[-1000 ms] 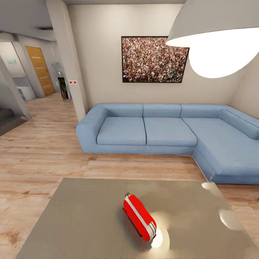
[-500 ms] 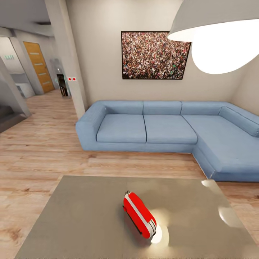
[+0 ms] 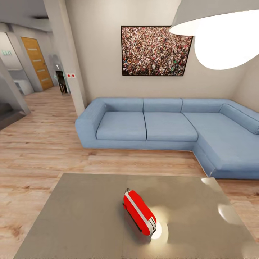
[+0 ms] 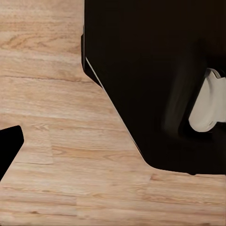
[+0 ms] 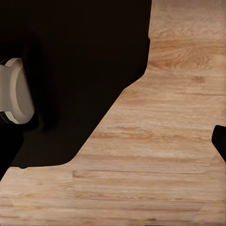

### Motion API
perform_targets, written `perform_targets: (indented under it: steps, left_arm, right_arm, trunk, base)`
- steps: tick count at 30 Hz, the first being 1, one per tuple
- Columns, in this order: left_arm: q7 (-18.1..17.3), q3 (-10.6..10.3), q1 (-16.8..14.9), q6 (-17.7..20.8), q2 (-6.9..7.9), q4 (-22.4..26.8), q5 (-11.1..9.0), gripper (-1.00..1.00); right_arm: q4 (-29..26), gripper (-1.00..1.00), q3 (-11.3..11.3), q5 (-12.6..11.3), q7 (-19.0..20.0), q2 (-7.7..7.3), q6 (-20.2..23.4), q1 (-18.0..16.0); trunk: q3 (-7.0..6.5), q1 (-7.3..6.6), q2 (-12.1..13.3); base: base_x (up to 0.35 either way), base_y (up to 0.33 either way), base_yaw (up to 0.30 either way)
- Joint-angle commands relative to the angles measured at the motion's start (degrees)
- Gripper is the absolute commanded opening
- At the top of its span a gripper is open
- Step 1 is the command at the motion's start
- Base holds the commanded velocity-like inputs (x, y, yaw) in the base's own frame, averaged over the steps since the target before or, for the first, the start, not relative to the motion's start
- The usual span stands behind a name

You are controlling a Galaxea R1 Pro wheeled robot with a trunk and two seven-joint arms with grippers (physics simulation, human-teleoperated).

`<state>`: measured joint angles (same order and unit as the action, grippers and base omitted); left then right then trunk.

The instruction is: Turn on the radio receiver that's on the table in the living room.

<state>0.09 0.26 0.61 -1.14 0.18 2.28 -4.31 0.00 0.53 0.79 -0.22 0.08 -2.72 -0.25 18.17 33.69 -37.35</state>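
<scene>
**Red radio stands on the table; gripper fingers cannot be read**

Whether either gripper's fingers are spread or pressed together cannot be told: both wrist views look down on light wood floor (image 4: 70, 141) and a large black body (image 4: 160, 70) of the robot with a pale rounded part (image 4: 209, 101), and nothing is seen held or touched. A small black shape sits at the left edge of the left wrist view and another at the right edge of the right wrist view.

In the head view, the radio receiver (image 3: 139, 212) stands on its edge, lower centre of the frame, on the glossy grey table (image 3: 79, 216). Beyond it, across the floor, the light blue sofa (image 3: 169, 127) spans the middle of the living room. The framed crowd photo (image 3: 155, 51) hangs above, and a lamp shade (image 3: 216, 18) fills the upper right.
</scene>
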Motion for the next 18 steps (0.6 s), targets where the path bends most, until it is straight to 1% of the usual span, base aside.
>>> perform_targets:
  steps: [1,18]
  left_arm:
    - [0.0,0.0,0.0,0.0,0.0,0.0,0.0,1.0]
    - [-0.07,0.0,-0.02,0.0,0.0,0.01,0.0,1.0]
  right_arm:
    - [0.0,1.0,0.0,0.0,-0.02,-0.02,0.0,0.0]
    - [0.0,1.0,0.0,0.0,0.0,-0.06,0.0,-0.01]
  trunk:
    - [0.1,0.0,0.0]
    - [1.67,0.0,0.0]
  base:
    - [0.0,0.0,0.0]
    - [0.0,0.0,0.0]
